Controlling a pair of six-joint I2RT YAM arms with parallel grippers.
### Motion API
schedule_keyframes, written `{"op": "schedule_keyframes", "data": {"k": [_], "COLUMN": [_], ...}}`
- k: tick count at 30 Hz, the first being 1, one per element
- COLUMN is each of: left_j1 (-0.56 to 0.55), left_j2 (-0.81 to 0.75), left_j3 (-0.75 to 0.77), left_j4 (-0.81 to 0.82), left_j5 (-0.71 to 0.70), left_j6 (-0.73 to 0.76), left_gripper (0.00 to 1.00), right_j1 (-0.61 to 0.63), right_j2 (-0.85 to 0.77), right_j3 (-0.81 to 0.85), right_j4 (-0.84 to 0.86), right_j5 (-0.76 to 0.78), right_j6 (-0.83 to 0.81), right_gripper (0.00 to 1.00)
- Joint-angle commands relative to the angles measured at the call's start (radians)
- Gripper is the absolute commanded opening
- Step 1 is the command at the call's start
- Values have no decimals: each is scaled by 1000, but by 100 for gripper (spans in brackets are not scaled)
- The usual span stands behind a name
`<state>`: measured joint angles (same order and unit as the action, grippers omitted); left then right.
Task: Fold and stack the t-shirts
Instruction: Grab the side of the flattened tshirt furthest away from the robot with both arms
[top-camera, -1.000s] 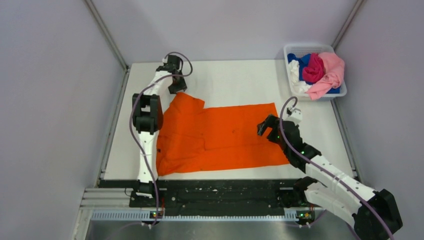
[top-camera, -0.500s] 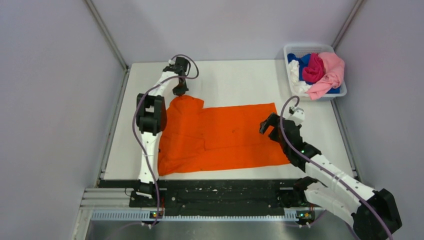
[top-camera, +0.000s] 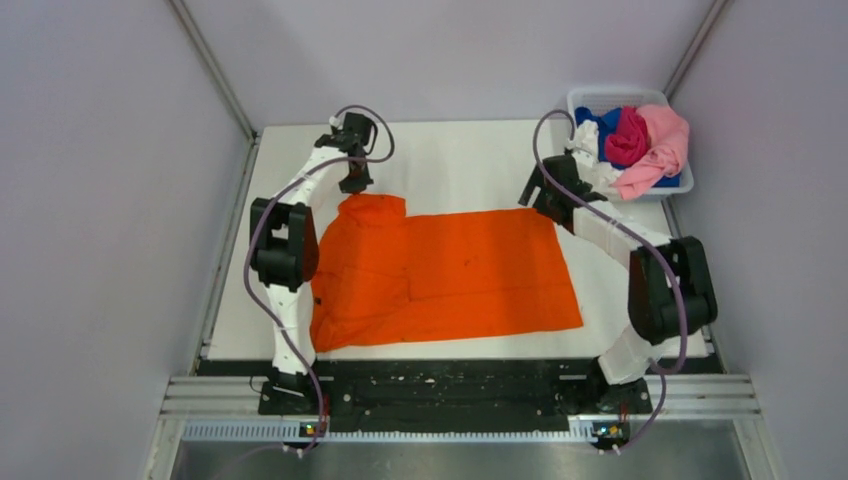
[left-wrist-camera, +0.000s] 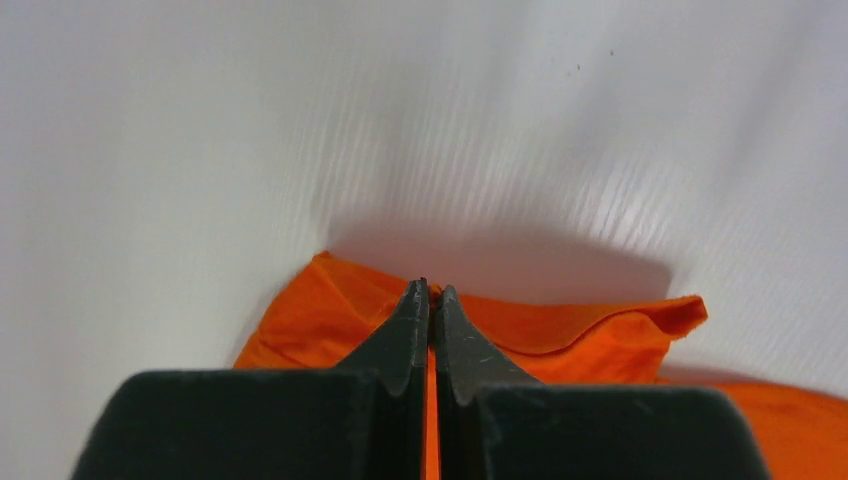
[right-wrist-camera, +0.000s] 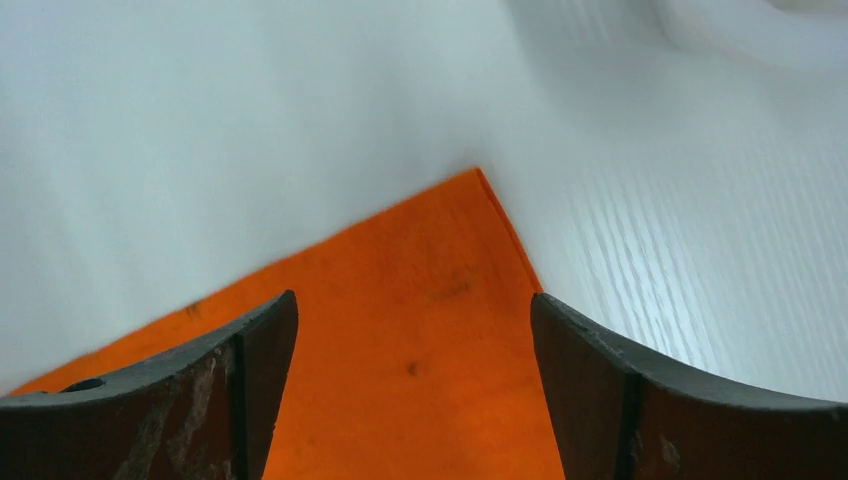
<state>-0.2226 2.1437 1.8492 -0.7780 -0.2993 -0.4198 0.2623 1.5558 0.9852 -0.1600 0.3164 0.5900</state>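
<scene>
Orange t-shirt (top-camera: 450, 270) lies spread flat on the white table (top-camera: 460, 160), left of centre. Its long axis runs left to right. The straight hem is at the right end and slants a little, so the near right corner sits further right than the far one. The left end is lumpier, with layers folded over, and a flap juts toward the far side at the far left corner.

Edges: the near edge lies just short of the table's near edge. The left edge runs under the left arm (top-camera: 285, 250), close to the table's left side.

Open room: a broad bare strip along the far side, and a narrower bare strip right of the hem.

Right arm (top-camera: 650, 270) reaches from the right side over that strip to the far right corner of the shirt.

White bin (top-camera: 610, 95) stands at the far right corner of the table, a small gap from the orange shirt. It holds a heap of pink (top-camera: 665, 140), magenta (top-camera: 628, 137), blue (top-camera: 595, 120) and white (top-camera: 597, 170) shirts. The pink one hangs over the rim.

Left gripper (left-wrist-camera: 431, 292): fingers pressed together, tips at the far edge of the jutting flap. Cannot tell whether any cloth is caught between them.

Right gripper (right-wrist-camera: 414, 305): fingers spread wide above the far right corner of the hem, which shows between them.
</scene>
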Motion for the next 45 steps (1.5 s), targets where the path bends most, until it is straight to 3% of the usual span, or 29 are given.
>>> {"op": "schedule_keyframes", "data": {"k": [1,5,7,11,22,26,29,45], "left_j1": [-13,-30,-41,-55,-78,-85,-92,-159], "left_j2": [-120,-182,-207,-242,-288,-318,-352,-762], "left_j3": [-94,-161,-186,-214,-258,-280,-310,-695], "left_j4": [43,60,70,76,82,82,80,129], "left_j5": [2,11,3,11,-4,-9,-10,45], "left_j6": [-38,-51,-48,-48,-51,-56,-63,-81], "left_gripper": [0,0,0,0,0,0,0,0], "right_j1": [-13,-31,-40,-44,-44,-43,-43,41], "right_j2": [195,325,390,463,409,416,406,73], "right_j3": [218,310,352,420,335,349,352,139], "right_j4": [-105,-120,-129,-185,-141,-128,-124,-119], "right_j5": [5,20,11,-2,-6,12,29,-7], "right_j6": [-132,-157,-181,-218,-217,-252,-283,-334], "right_gripper": [84,81,70,58,45,25,1,0]}}
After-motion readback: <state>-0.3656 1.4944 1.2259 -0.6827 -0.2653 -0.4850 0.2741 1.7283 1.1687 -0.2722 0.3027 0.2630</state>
